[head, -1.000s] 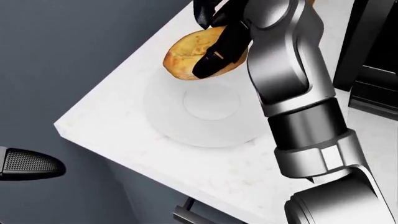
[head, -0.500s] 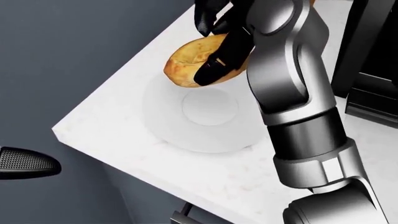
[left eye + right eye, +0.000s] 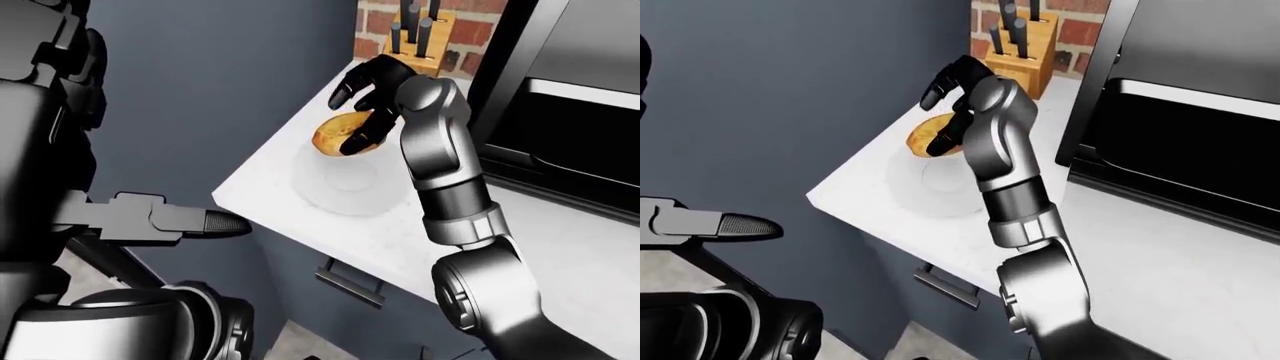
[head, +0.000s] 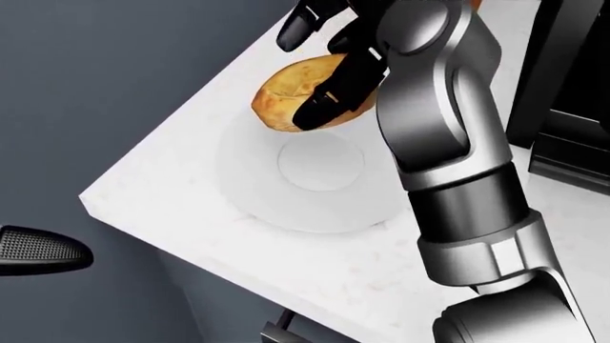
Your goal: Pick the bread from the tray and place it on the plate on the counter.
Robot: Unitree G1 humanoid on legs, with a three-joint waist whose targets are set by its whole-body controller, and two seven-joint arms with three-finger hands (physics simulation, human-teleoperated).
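- Head view: bread (image 4: 291,96) lies on the plate (image 4: 315,207) rim at 11 o'clock, on the white worktop (image 4: 171,186).
- Right hand (image 4: 329,50): fingers (image 4: 324,96) spread wide; one rests across the bread, the others are raised clear.
- Left hand (image 4: 38,250): at 8 o'clock off the worktop; finger state cannot be told.

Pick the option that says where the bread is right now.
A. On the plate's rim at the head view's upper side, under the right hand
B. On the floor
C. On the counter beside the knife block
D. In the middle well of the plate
A: the bread sits over the upper rim of the plate, with the right hand over it, fingers spread.
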